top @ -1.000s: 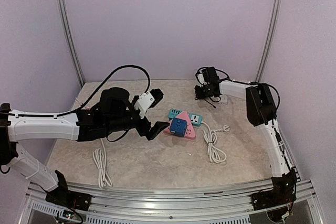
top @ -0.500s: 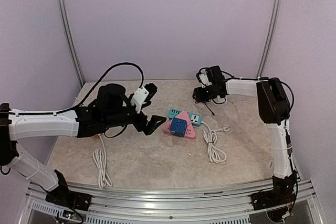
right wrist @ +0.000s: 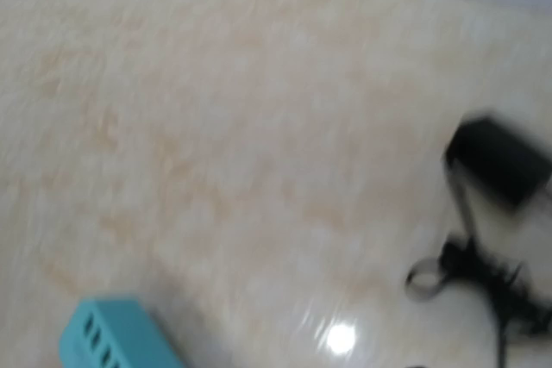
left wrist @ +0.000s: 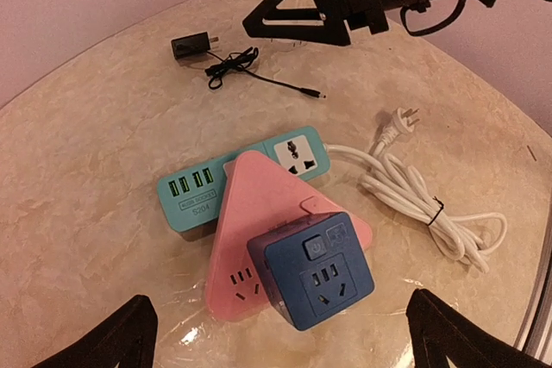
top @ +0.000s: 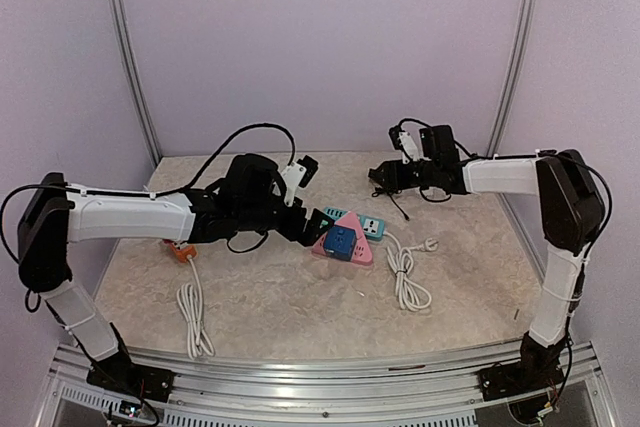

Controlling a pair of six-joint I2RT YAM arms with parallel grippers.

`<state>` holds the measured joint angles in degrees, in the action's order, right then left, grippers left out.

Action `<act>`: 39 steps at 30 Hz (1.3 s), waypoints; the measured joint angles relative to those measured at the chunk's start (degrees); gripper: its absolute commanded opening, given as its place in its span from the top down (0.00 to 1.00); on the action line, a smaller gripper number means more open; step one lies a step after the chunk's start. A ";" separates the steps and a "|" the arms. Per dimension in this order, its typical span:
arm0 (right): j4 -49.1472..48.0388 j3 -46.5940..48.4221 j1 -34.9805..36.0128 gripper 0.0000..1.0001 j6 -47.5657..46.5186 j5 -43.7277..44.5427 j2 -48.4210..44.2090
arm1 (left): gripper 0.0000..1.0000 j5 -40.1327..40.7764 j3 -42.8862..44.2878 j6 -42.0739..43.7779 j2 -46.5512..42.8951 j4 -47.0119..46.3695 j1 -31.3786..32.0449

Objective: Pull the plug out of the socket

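Note:
A black charger plug (left wrist: 190, 45) lies loose on the table at the back, blurred in the right wrist view (right wrist: 496, 161), its thin cable (left wrist: 259, 79) trailing beside it. My right gripper (top: 383, 175) hovers just right of it, open and empty (left wrist: 297, 10). A blue cube adapter (left wrist: 315, 269) stands on the pink triangular socket (left wrist: 254, 213), which overlaps a teal power strip (left wrist: 185, 196). My left gripper (left wrist: 289, 342) is wide open above and to the left of the cube, with nothing between its fingertips.
A bundled white cable (top: 405, 277) with a bare plug (left wrist: 397, 122) runs right from the teal strip. Another white cord (top: 190, 317) and a small orange object (top: 180, 252) lie at the left. Purple walls close off the back and sides.
My right gripper has opened and let go of the black plug, and its arm has swung right. My left gripper has come down a little.

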<state>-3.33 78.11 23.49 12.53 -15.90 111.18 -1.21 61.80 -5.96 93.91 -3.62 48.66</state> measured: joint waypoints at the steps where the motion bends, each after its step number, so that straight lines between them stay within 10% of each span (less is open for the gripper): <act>1: -1.57 -2.43 0.00 0.39 0.61 -0.66 -0.68 | 0.01 0.39 1.66 -0.61 1.64 0.42 0.35; 18: -22.40 -20.98 1.64 0.40 9.86 -6.03 -1.57 | 0.03 5.92 17.92 -4.59 20.28 10.27 6.19; 30: -25.53 -21.73 2.89 0.40 10.69 -6.43 -1.57 | 0.51 13.29 20.59 -5.75 24.00 16.02 6.91; 39: -21.05 -20.94 9.18 0.39 7.74 -3.91 -1.57 | 0.58 14.32 14.12 -6.27 19.10 15.65 6.75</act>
<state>-24.38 57.17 32.67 20.27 -19.81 109.60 13.10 75.92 -12.23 113.01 12.03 55.42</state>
